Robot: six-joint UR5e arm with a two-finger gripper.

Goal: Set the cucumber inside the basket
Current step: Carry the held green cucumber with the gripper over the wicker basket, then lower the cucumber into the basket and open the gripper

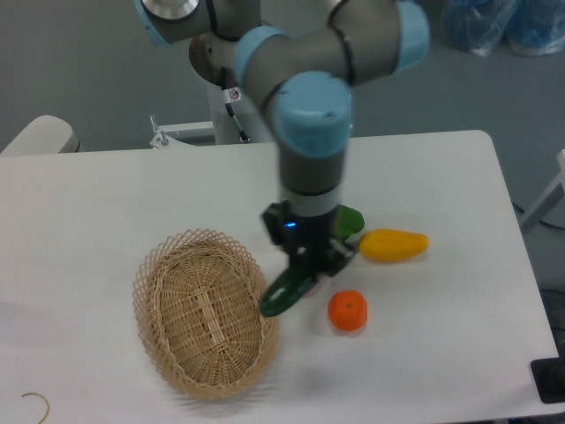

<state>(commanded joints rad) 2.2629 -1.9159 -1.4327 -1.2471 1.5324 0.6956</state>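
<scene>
The dark green glossy cucumber (282,295) hangs tilted in the air, its lower end just over the right rim of the basket. My gripper (306,266) is shut on its upper end, the arm reaching down from above. The tan oval wicker basket (204,311) lies on the white table at the lower left of centre, with nothing inside it.
An orange fruit (348,311) sits just right of the gripper. A yellow vegetable (394,245) lies further right. The leafy green bok choy (351,220) is mostly hidden behind the arm. The purple piece is out of sight. The robot base (237,97) stands at the table's back.
</scene>
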